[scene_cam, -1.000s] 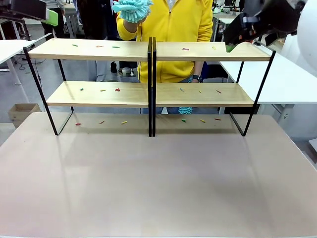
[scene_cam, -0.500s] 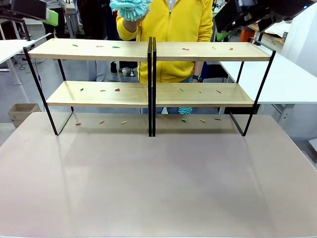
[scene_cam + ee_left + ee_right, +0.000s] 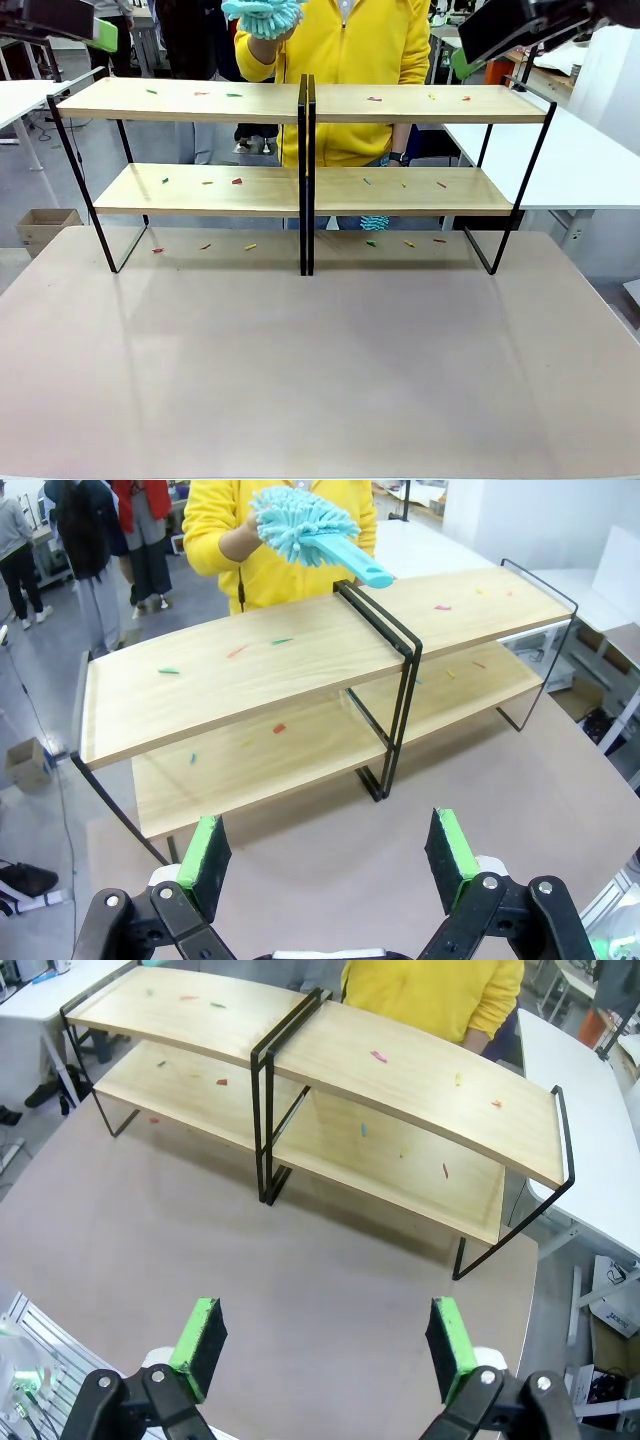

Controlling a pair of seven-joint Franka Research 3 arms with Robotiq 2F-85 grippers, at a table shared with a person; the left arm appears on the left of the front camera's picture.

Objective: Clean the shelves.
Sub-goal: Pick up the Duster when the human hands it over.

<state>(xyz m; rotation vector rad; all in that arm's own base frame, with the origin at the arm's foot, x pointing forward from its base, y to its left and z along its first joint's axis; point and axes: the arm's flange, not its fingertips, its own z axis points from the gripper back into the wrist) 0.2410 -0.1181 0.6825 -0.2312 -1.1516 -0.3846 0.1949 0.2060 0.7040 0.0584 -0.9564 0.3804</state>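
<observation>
The shelves (image 3: 300, 105) span the far half of the table, light wooden boards on black frames, strewn with small coloured scraps (image 3: 236, 181). More scraps lie on the table under them. A person in a yellow top holds a teal fluffy duster (image 3: 262, 14) above the top board. In the left wrist view the duster (image 3: 300, 525) has its handle pointing toward the shelves (image 3: 250, 660). My left gripper (image 3: 328, 855) is open and empty, high at the left (image 3: 105, 35). My right gripper (image 3: 323, 1345) is also open and empty, high above the shelves (image 3: 400, 1080) at the right end (image 3: 465, 62).
The brown table (image 3: 320, 360) is bare in front of the shelves. White tables stand at the left (image 3: 20, 95) and the right (image 3: 570, 160). A cardboard box (image 3: 45, 225) sits on the floor at the left. Other people stand farther back.
My right gripper has lifted up and away from the right end of the top board. The duster has risen slightly. The left arm has not moved.
</observation>
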